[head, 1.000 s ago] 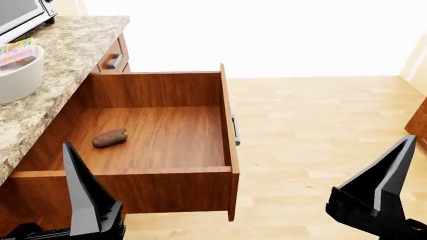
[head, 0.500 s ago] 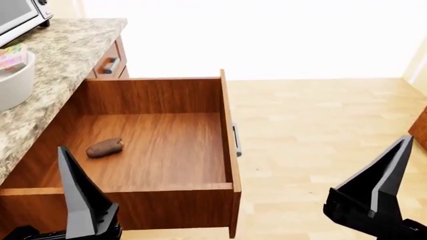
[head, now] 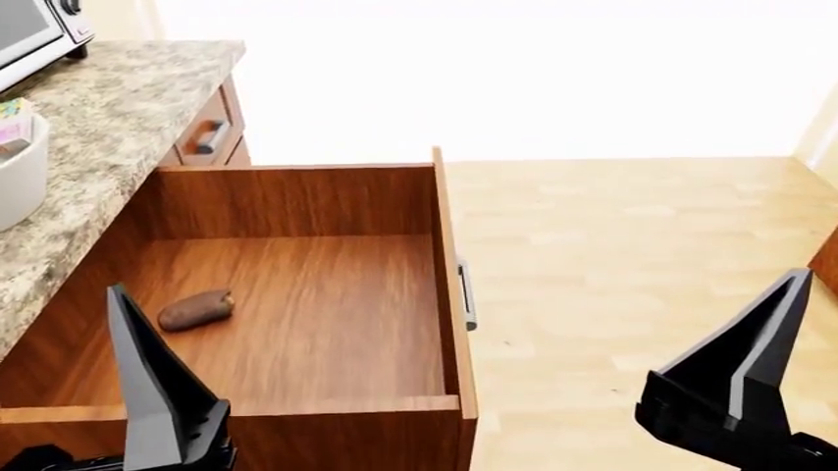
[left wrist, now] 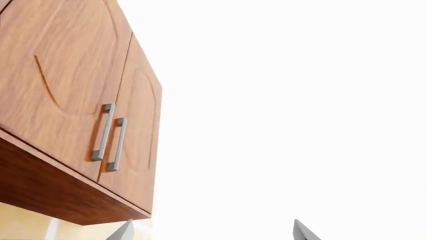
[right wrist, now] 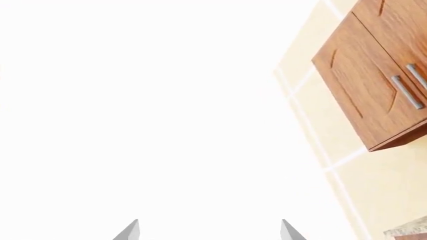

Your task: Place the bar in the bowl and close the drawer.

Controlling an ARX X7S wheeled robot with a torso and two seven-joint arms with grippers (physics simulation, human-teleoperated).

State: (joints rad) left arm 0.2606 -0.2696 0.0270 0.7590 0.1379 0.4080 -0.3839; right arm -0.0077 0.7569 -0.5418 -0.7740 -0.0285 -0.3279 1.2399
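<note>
Two grippers in the head view, both low in frame, both holding nothing. Left gripper (head: pixel 164 392) shows one dark pointed finger standing up in front of the open drawer (head: pixel 452 285); its wrist view catches two finger tips set wide apart, nothing between them, so it's spread. Right gripper (head: pixel 753 368) sits out over the light wood floor (head: pixel 629 255), well apart from the drawer; its wrist view also shows two tips wide apart, empty.

Drawer is pulled far out from under the granite counter (head: pixel 118 108), grey bar handle (head: pixel 465 296) on its front facing the floor side. Bar (head: pixel 195 309) lies flat on the drawer's wood-grain bottom, near the counter-side wall, touched by neither gripper. Bowl (head: pixel 19 175) is on the counter at the picture's left edge, only partly in view, with a colourful item (head: pixel 14 116) sticking out of it. Toaster oven (head: pixel 37 27) corner shows at the far end of the counter. Both wrist cameras see wall cabinets (left wrist: pixel 80 110) with vertical grey handles.
</note>
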